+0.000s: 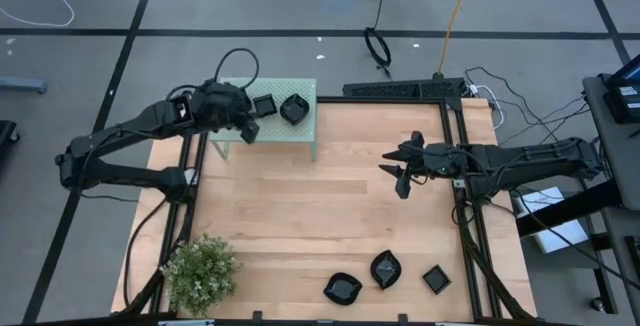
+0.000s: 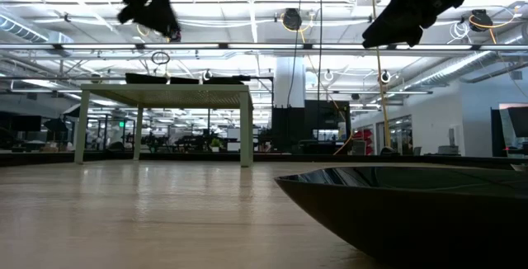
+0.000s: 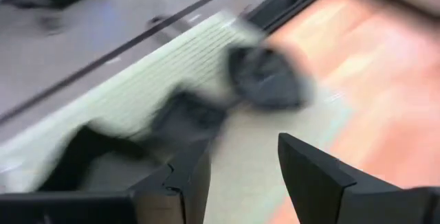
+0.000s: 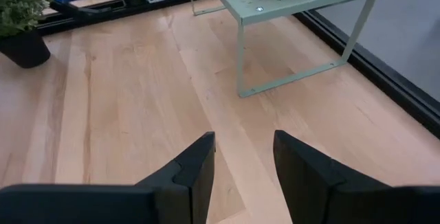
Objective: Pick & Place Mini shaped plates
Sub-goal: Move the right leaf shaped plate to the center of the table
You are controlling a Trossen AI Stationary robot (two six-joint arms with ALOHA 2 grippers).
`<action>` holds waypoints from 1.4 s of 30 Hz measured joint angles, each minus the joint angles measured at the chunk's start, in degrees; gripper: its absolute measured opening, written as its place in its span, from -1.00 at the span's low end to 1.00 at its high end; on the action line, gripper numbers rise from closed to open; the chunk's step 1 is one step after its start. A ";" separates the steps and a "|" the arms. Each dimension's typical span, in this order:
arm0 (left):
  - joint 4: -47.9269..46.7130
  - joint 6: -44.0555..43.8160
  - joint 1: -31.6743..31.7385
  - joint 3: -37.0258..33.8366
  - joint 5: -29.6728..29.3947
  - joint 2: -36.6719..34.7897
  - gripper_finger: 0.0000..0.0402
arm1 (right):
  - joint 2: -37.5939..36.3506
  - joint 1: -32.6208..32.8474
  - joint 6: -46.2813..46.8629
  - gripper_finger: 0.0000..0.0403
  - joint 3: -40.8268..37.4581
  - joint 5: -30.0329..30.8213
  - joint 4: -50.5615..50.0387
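High view: three black plates [image 1: 384,270] sit at 6 o'clock on my surface [image 1: 330,206], nearer my spread, empty right claw [image 1: 402,173]; left claw [image 1: 247,126], spread, hovers over the green stand [image 1: 300,131].

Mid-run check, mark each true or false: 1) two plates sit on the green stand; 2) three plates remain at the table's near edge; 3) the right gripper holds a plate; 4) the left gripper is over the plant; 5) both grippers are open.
1) True: two plates sit on the stand.
2) True: three plates lie along the near edge.
3) False: the right gripper is empty, above bare table.
4) False: the left gripper is at the stand; the plant is at the near left corner.
5) True: both stand open, nothing between the fingers.
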 joint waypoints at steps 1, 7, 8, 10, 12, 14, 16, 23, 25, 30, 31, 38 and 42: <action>2.52 -1.39 -0.87 0.00 1.88 0.06 -0.14 | 0.00 0.00 0.02 -0.32 0.00 0.00 0.13; 17.75 -2.54 -8.05 0.00 8.38 1.53 -0.14 | 0.00 0.03 4.34 -0.32 0.02 -5.40 -1.98; 19.80 -2.40 -9.45 0.00 8.41 1.83 -0.14 | 0.00 0.11 6.01 -0.32 0.02 -6.33 -3.07; 22.76 -2.34 -11.99 0.00 8.41 2.44 -0.14 | -0.02 0.17 9.76 -0.32 0.04 -8.57 -6.03; 23.79 -2.56 -14.41 0.00 8.40 3.13 -0.14 | -0.01 0.26 13.49 -0.32 0.04 -11.55 -9.67; 23.89 -3.41 -16.62 0.00 8.36 4.22 -0.14 | 0.26 1.08 17.07 -0.32 0.04 -14.53 -13.41; 23.83 -4.71 -18.47 0.00 8.36 5.13 -0.14 | 0.99 2.67 19.88 -0.32 0.04 -17.75 -17.08; 23.89 -6.97 -22.61 0.00 8.34 9.17 -0.14 | 6.77 11.31 27.40 -0.29 -4.08 -27.65 -15.63; 23.91 -6.97 -23.38 0.00 8.34 10.16 -0.14 | 8.91 13.94 30.95 -0.26 -6.18 -28.95 -11.88; 23.86 -6.57 -24.65 0.00 8.35 12.02 -0.14 | 14.58 19.88 41.60 -0.10 -9.81 -29.81 2.18; 23.86 -6.12 -24.85 0.00 8.32 12.20 -0.14 | 15.93 20.94 43.23 -0.07 -10.04 -29.77 4.41; 22.70 -4.09 -25.70 0.00 8.40 12.65 -0.14 | 27.13 27.44 51.08 0.02 -10.25 -29.68 15.49; 21.96 -4.69 -26.71 0.00 8.84 12.65 -0.14 | 32.32 28.60 51.31 -0.01 -10.25 -29.60 19.75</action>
